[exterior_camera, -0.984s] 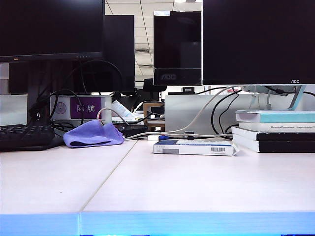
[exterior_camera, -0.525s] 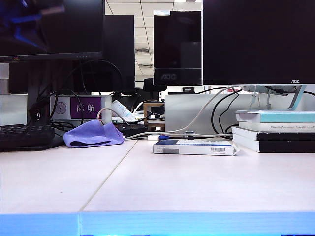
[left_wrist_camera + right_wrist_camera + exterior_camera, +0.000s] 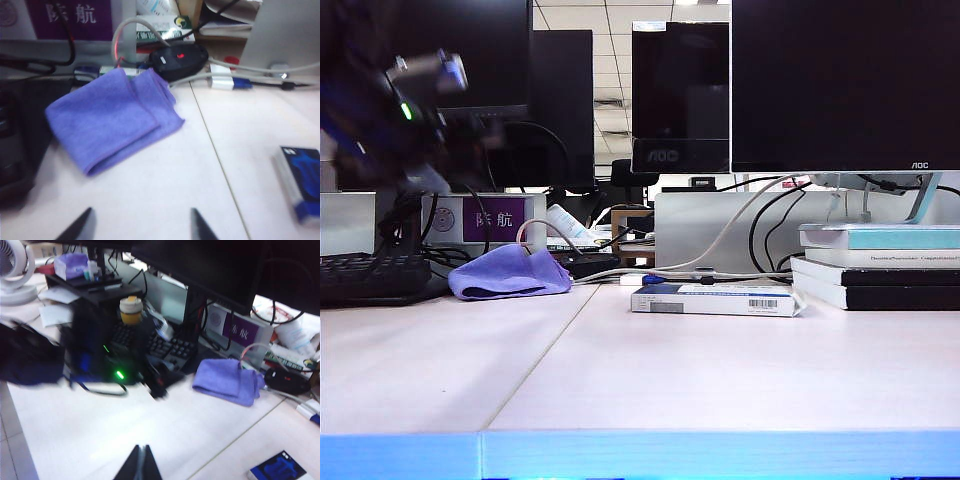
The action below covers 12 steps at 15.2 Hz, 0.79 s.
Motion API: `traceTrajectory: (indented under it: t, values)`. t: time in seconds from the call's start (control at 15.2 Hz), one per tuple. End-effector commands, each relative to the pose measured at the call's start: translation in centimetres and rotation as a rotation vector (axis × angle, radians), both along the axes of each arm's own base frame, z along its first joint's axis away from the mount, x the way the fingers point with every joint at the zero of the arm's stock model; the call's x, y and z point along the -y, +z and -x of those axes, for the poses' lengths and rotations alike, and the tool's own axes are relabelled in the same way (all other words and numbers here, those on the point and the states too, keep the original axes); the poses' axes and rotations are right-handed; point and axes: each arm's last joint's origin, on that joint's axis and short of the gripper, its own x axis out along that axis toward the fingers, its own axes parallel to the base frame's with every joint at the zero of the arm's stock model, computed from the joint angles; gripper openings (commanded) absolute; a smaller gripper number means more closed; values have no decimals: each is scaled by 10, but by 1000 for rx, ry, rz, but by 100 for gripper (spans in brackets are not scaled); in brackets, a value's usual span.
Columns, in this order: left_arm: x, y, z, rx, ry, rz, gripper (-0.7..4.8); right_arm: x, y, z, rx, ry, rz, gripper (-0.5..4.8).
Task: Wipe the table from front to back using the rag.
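Observation:
The lavender rag (image 3: pixel 510 272) lies folded at the back left of the pale table (image 3: pixel 720 370), beside a keyboard. In the left wrist view the rag (image 3: pixel 112 120) rests ahead of my left gripper (image 3: pixel 141 216). That gripper is open, nothing between its fingers, and hovers over bare table (image 3: pixel 165 190) short of the cloth. The left arm (image 3: pixel 400 110) shows as a dark blur at the upper left of the exterior view. My right gripper (image 3: pixel 142 449) is shut and empty above the table (image 3: pixel 100 430), far from the rag (image 3: pixel 227 380); the exterior view does not show it.
A black keyboard (image 3: pixel 370 275) sits left of the rag, a black mouse (image 3: pixel 180 59) and cables just behind it. A blue-and-white box (image 3: pixel 715 298) and a stack of books (image 3: pixel 880 265) lie at the back right. Monitors (image 3: pixel 840 80) stand along the back.
The left arm has swung into the exterior view at the upper left, blurred with motion. The rag and the other things on the table have not moved.

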Motion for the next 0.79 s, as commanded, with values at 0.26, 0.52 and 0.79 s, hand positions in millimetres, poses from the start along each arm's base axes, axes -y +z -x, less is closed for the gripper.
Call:
traceTrajectory:
  t: [0.26,0.52,0.79]
  values:
    - [24,-49,-95,72,47,5,244,1,5,1,21,2,-25,-2]
    - [33,-85,-153,91,117,-2,232,1,5,1,20,2,-24,-2]
    - [22,-85,-178,130,149,14,226,1,3,1,4,2,-7,-2]
